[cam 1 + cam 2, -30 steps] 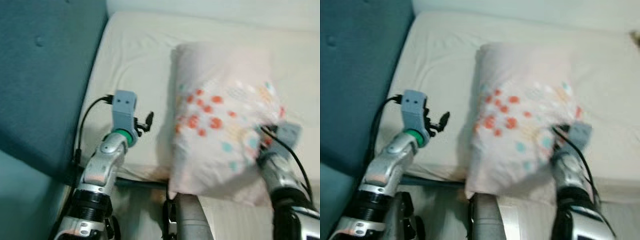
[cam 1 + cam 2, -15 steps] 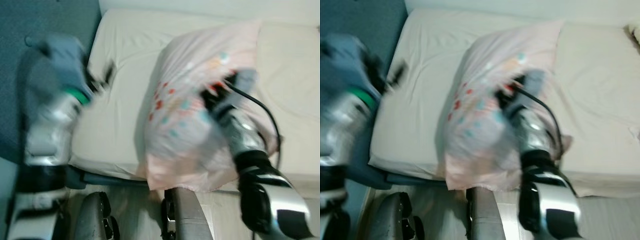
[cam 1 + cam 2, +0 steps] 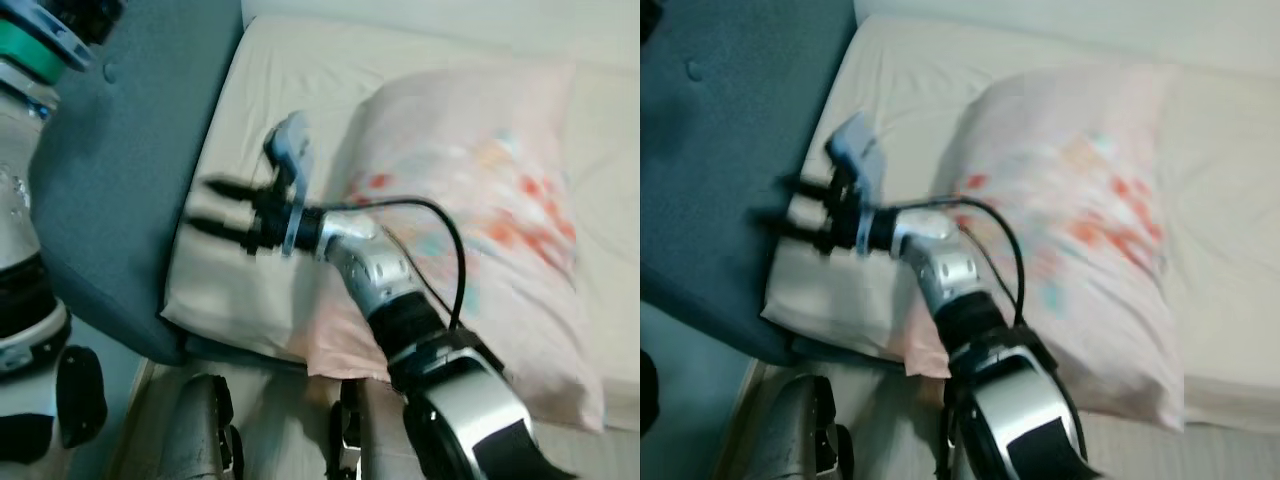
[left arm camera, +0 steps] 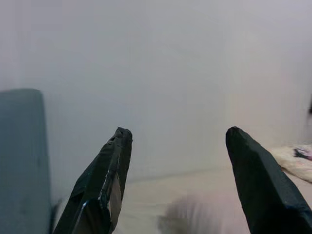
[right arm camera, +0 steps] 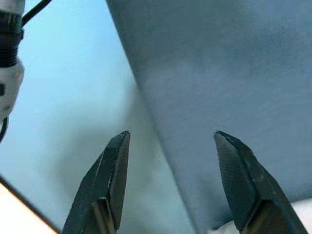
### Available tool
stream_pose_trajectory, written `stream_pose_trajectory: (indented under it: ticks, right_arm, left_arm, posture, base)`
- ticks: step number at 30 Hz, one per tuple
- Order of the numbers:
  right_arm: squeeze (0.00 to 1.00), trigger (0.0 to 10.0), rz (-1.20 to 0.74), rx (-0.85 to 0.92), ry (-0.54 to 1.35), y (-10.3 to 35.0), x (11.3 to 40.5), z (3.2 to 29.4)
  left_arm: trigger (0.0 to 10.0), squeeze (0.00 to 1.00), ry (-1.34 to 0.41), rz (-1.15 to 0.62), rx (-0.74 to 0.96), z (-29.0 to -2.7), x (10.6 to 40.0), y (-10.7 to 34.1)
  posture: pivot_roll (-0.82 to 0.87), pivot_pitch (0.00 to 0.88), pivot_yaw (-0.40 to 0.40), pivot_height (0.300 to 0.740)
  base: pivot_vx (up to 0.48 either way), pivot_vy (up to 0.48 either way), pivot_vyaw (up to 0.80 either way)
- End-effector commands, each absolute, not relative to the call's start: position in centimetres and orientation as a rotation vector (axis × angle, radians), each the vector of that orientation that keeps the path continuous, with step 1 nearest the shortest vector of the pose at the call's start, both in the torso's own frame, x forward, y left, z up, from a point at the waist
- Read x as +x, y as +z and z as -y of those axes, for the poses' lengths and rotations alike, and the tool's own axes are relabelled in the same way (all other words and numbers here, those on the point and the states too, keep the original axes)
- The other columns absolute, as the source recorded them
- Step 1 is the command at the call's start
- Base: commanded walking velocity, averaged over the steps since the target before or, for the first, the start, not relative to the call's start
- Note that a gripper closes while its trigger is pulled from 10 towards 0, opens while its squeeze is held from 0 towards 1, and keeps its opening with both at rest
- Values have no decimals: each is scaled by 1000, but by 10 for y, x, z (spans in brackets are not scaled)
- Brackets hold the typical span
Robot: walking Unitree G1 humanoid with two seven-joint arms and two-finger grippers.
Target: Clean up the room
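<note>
Right gripper (image 3: 215, 210) reaches across bed toward teal padded headboard (image 3: 140, 170), black fingers spread apart, holding nothing. Cream-sheeted bed (image 3: 270, 90) carries pale pink pillow with orange and teal flower print (image 3: 480, 200), lying beside right arm. Left gripper (image 4: 175, 195) raised, fingers wide apart, empty.

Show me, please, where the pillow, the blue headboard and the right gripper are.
pillow (image 3: 480, 190): left eye view, on its patterned top.
blue headboard (image 3: 140, 170): left eye view, on its padded face.
right gripper (image 3: 208, 206): left eye view, between its fingertips.
</note>
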State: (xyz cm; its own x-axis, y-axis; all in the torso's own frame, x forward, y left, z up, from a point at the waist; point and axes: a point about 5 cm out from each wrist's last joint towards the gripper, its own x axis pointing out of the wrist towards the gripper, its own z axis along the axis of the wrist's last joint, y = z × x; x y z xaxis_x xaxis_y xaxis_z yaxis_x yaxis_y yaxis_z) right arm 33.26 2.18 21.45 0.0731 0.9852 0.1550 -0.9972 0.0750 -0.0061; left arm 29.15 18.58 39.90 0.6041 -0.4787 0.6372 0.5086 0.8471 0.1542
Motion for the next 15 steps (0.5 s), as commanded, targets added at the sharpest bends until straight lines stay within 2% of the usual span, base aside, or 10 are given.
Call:
stream_pose_trajectory:
  ticks: [1,3,4,7,8,9,11,12,14,15]
  right_arm:
    - [0,10000,224,158,1392,228,338,-14]
    - [0,10000,326,58,1094,239,361,28]
    - [0,10000,326,58,1094,239,361,28]
    - [0,10000,354,-15,793,237,377,76]
    - [0,10000,354,-15,793,237,377,76]
    - [0,10000,356,-64,611,234,380,110]
    - [0,10000,371,-140,333,231,374,169]
    - [0,10000,371,-140,333,231,374,169]
    - [0,10000,390,-181,130,232,358,214]
    - [0,10000,390,-181,130,232,358,214]
  left_arm:
    - [10000,0,-614,708,-66,-178,290,392]
    - [10000,0,-651,673,-110,-168,292,380]
    - [10000,0,-651,673,-110,-168,292,380]
    - [10000,0,-675,612,-98,-156,296,364]
    - [10000,0,-675,612,-98,-156,296,364]
    - [10000,0,-668,549,-33,-148,299,349]
    - [10000,0,-607,426,131,-138,309,319]
    - [10000,0,-607,426,131,-138,309,319]
    - [10000,0,-517,327,206,-140,318,292]
    - [10000,0,-517,327,206,-140,318,292]
  posture:
    - [-66,178,-11,615]
    - [-81,181,-11,615]
    - [-81,181,-11,615]
    - [-99,189,-4,615]
    - [-99,189,-4,615]
    - [-111,195,5,615]
    - [-112,200,11,615]
    - [-112,200,11,615]
    - [-115,208,17,615]
    - [-115,208,17,615]
  base:
    - [0,0,0]
    - [0,0,0]
    - [0,0,0]
    - [0,0,0]
    - [0,0,0]
    - [0,0,0]
    - [0,0,0]
    - [0,0,0]
    - [0,0,0]
    - [0,0,0]
